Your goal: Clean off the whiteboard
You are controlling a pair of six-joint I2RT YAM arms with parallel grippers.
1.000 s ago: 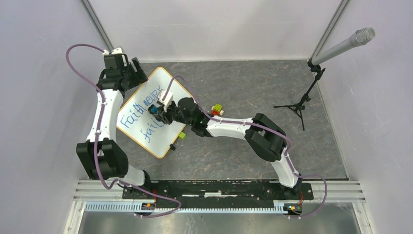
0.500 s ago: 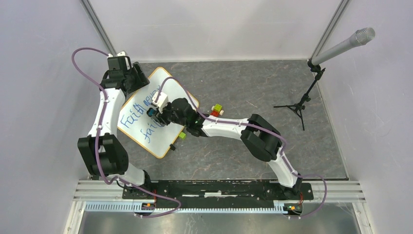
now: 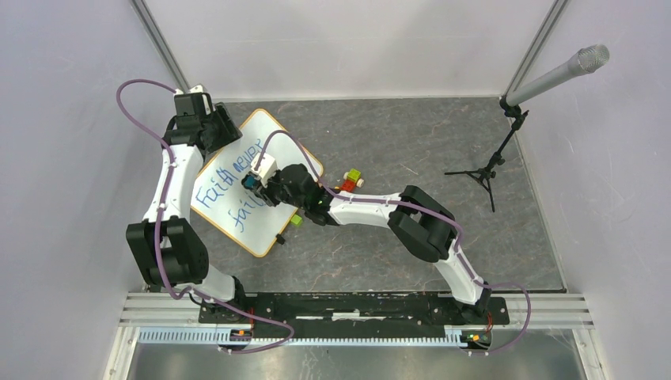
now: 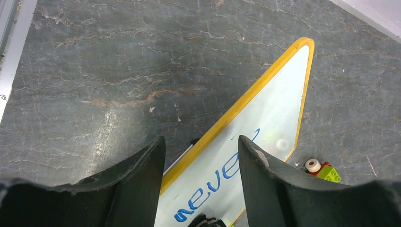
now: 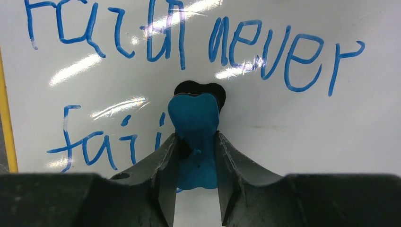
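**White gloss board, propped at a slant on a grey stone-look table**

The table [image 3: 411, 158] carries the whiteboard [image 3: 257, 233] left of centre. It stands propped at a slant, turned corner-on to the arms, with blue handwriting [image 5: 265, 52] across it. I judge the board stiff, light and slick-faced, so a wiping stroke could make it skate. It is best steadied by pressing down on its yellow rim [image 4: 246, 97] or a corner, clear of the ink.

The left gripper [image 4: 201, 144] stands over the far-left corner. Its jaws are partly apart, the rim runs between them in view, and it holds nothing. The right gripper [image 5: 195, 137] is clamped on a blue eraser [image 5: 194, 116], whose tip sits at the board between the two written lines. The eraser looks soft.
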